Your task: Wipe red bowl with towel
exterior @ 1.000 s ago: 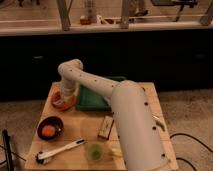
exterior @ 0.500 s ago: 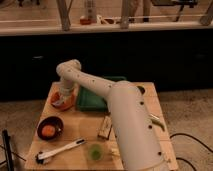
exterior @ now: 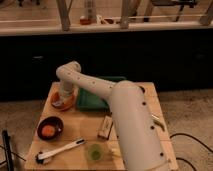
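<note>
The red bowl [exterior: 63,103] sits at the far left of the wooden table [exterior: 80,131]. My white arm reaches from the lower right across the table, and my gripper [exterior: 61,98] points down into the bowl. A pale grey-blue patch under the gripper, inside the bowl, looks like the towel [exterior: 58,104]. Most of the towel is hidden by the gripper.
A green tray [exterior: 95,97] lies right of the red bowl. A maroon bowl [exterior: 56,122] holding an orange thing stands front left. A white brush with a black head [exterior: 61,149], a green cup [exterior: 94,151] and a small brown box [exterior: 105,126] lie along the front.
</note>
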{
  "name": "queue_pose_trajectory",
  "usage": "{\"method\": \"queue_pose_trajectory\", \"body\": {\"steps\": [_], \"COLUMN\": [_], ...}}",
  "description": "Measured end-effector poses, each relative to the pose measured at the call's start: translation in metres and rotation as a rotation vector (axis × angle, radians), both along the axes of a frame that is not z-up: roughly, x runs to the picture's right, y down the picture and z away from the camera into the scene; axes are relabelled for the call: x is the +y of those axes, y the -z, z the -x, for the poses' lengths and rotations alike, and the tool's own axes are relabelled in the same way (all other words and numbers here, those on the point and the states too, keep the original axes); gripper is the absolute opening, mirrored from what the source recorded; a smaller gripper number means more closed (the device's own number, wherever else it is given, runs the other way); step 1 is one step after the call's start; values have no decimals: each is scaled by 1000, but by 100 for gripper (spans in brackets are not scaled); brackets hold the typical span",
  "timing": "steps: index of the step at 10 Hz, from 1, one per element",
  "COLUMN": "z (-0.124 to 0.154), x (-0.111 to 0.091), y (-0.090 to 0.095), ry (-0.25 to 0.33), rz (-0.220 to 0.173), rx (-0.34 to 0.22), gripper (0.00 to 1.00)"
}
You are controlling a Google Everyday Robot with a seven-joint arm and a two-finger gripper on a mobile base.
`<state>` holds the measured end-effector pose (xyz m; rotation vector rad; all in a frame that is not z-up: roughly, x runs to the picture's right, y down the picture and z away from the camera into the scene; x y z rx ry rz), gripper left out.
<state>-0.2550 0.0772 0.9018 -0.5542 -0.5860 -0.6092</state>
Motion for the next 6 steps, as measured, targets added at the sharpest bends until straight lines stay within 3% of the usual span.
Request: {"method": "queue_pose_trajectory", "body": {"steps": [3, 6], "z": [-9, -21], "x": [1, -12], "y": [-6, -15], "ry": [-20, -42], "rz": [-6, -23], "rx": [18, 28], "gripper": [0, 0]}}
